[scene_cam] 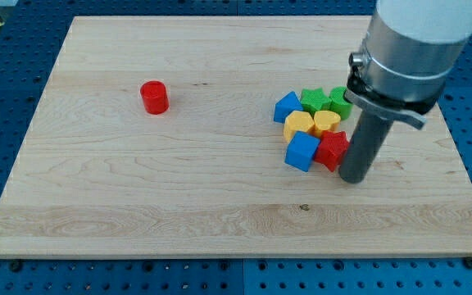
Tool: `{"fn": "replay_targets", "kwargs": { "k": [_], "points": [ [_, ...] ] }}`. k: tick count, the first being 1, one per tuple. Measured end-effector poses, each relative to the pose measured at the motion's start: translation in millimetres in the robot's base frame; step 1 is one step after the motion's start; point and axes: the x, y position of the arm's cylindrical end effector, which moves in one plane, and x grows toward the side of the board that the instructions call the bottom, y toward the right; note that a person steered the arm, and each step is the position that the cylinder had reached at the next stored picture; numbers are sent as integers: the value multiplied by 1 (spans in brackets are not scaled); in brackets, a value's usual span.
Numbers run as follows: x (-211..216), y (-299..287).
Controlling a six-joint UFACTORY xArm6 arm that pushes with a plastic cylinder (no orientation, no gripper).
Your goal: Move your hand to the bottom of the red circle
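Observation:
The red circle is a short red cylinder standing alone on the wooden board, left of centre near the view's top. My tip is far to its right and lower, touching the board just right of a red block at the edge of a cluster of blocks. The rod rises from there to the grey arm body at the view's top right.
The cluster right of centre holds a blue block, a green star-like block, a green block, a yellow block, a yellow heart-like block and a blue cube.

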Motion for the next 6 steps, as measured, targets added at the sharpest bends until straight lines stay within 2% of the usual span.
{"fn": "replay_targets", "kwargs": {
  "k": [1, 2, 3, 4, 5, 6],
  "points": [
    [54, -18],
    [58, -104],
    [12, -205],
    [-48, -259],
    [-98, -263],
    [-150, -208]
  ]
}}
